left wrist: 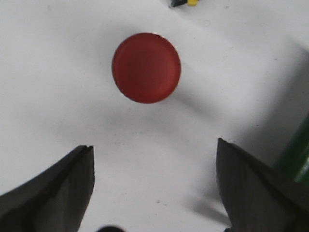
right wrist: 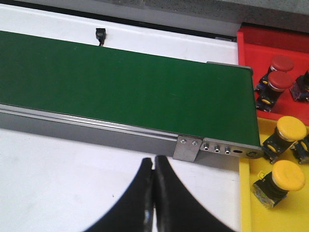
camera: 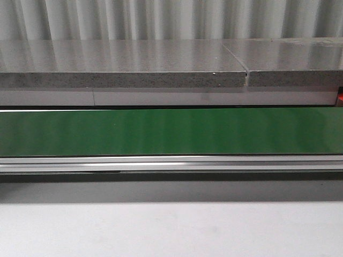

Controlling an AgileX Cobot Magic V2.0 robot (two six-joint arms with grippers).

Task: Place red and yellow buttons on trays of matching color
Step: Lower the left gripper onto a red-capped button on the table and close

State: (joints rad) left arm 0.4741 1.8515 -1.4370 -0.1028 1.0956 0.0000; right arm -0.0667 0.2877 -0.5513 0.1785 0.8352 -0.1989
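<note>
Picking step: left gripper (left wrist: pixel 154 188) spread wide above red button (left wrist: pixel 146 67), apparently standing on white table (left wrist: pixel 48 72). Next: descend, centre, clamp. Right gripper (right wrist: pixel 154 193) clenched, empty.

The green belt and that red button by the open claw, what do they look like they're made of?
The green belt looks like smooth rubber or PVC with a soft sheen; its side rail looks like brushed aluminium, grey and metallic. The red button appears to be matte plastic, evenly coloured without glare. The left gripper has dark fingers, probably plastic or rubber, though that is uncertain.
</note>
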